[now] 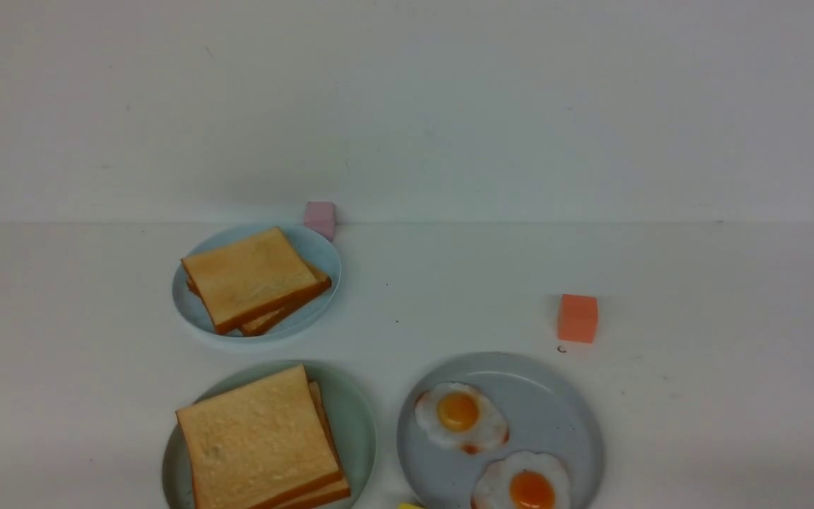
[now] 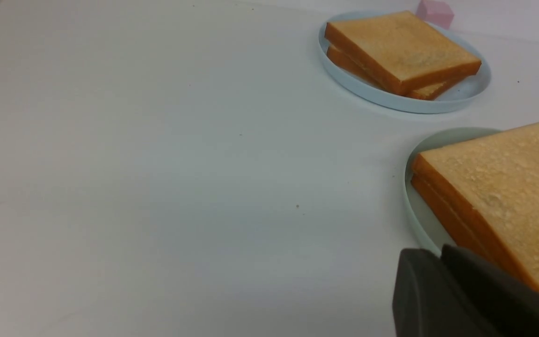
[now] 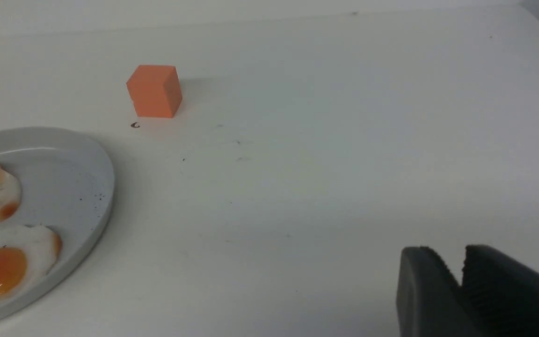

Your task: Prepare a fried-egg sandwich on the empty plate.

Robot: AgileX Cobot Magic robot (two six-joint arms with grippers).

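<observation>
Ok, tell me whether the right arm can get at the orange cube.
Probably yes. The orange cube stands alone on bare table, apart from the grey plate, and nothing lies between it and the right pincer.

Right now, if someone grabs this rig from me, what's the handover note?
Claws: left claw shut, right claw a crack open; both empty.
Things: two toast slices stacked on the mint-green plate; no egg visible between them. Two fried eggs on the grey plate; spare slices on the light-blue plate.
Done: bread placed.
Left: check for an egg inside; if none, lift the top slice and add one.
</observation>
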